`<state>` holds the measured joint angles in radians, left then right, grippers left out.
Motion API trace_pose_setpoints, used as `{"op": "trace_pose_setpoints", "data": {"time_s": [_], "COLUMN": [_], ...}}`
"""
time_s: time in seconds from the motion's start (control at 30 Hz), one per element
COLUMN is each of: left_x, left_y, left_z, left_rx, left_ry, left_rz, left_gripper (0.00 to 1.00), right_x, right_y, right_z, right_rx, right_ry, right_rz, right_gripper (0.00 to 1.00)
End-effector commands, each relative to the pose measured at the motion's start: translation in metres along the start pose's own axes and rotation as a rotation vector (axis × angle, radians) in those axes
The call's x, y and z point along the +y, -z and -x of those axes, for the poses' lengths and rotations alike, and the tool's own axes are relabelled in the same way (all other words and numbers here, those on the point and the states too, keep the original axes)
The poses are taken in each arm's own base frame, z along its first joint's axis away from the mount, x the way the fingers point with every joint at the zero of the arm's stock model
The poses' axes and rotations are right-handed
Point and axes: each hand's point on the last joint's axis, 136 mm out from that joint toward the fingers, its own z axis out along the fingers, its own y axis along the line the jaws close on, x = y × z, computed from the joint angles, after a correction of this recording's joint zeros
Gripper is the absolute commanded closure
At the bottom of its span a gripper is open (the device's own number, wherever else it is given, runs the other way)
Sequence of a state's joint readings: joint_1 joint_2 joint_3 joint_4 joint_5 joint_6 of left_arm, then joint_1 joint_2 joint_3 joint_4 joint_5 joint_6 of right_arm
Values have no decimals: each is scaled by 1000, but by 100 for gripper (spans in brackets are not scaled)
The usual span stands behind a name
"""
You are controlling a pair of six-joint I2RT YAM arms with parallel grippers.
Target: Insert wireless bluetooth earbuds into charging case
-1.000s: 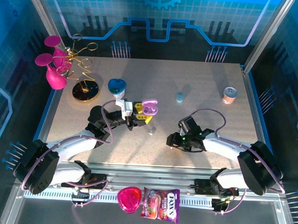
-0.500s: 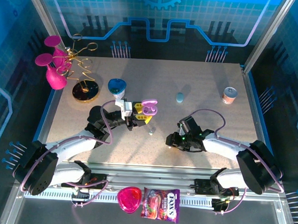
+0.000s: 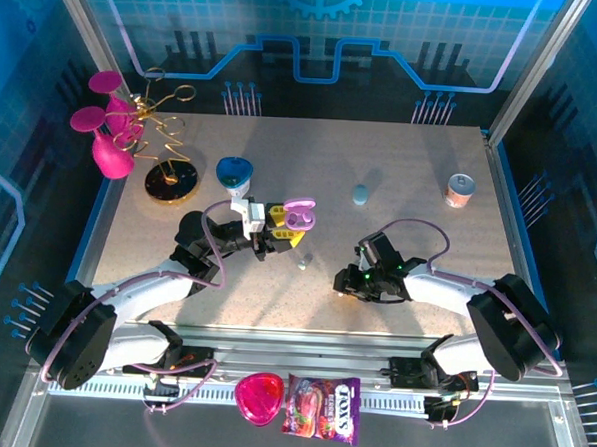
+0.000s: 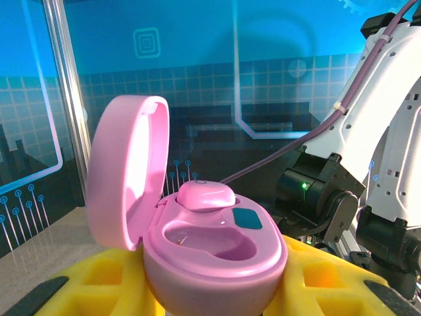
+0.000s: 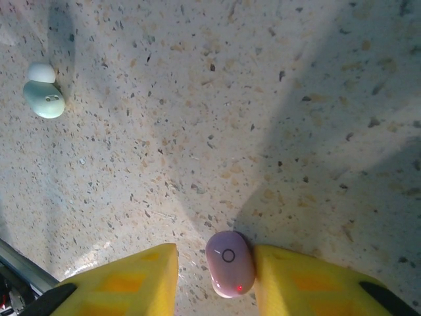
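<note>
Now, I have the left claw [image 4: 210, 293] clamped on the glossy pink pebble-shaped charging case [image 4: 217, 260]: lid up, 1 bud [image 4: 207, 195] seated, 1 socket [image 4: 197, 240] empty. Mint earbud [image 5: 44, 99] lies loose on the speckled counter [image 5: 276, 99]. Right claw [image 5: 216, 266] has narrowed around the smooth lilac earbud [image 5: 230, 262]; jaws apart yet, 1 yellow pad [image 5: 309, 283] touching. I judge pickup imminent.

- Pink charging case [image 4: 210, 257], teal patch inside.
- Lilac earbud [image 5: 229, 263], red dot aglow.
- Mint-and-white earbud [image 5: 43, 97].
- Beige tabletop [image 5: 263, 99], flecked dark.
- Blue backdrop [image 3: 308, 44], gridded, circuit-lined.
</note>
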<state>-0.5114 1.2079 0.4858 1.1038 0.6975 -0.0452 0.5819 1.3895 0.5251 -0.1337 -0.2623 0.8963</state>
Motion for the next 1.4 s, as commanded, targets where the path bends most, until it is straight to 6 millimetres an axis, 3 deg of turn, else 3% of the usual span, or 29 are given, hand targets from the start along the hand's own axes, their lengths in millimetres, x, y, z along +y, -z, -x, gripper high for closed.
{"op": "trace_pose_setpoints", "data": {"time_s": [0.0, 0.4, 0.77, 1.1, 1.37], "left_x": [-2, -3, 5, 25, 39], "left_y": [1, 2, -1, -6, -8], "left_z": [4, 3, -8, -34, -49], "left_rx": [-15, -13, 4, 60, 99], "left_ry": [-36, -36, -30, 15, 34], "left_rz": [-11, -9, 13, 74, 126], "left_gripper": [66, 66, 66, 66, 66], "right_x": [-5, -5, 5, 55, 125], "right_y": [-5, 4, 46, 112, 163], "right_z": [-1, 0, 15, 38, 53], "right_rx": [12, -2, -108, -280, -458], "right_ry": [0, 17, 163, 436, 614], "right_rz": [-15, -41, -153, -214, -161], "right_gripper": [70, 82, 82, 81, 80]}}
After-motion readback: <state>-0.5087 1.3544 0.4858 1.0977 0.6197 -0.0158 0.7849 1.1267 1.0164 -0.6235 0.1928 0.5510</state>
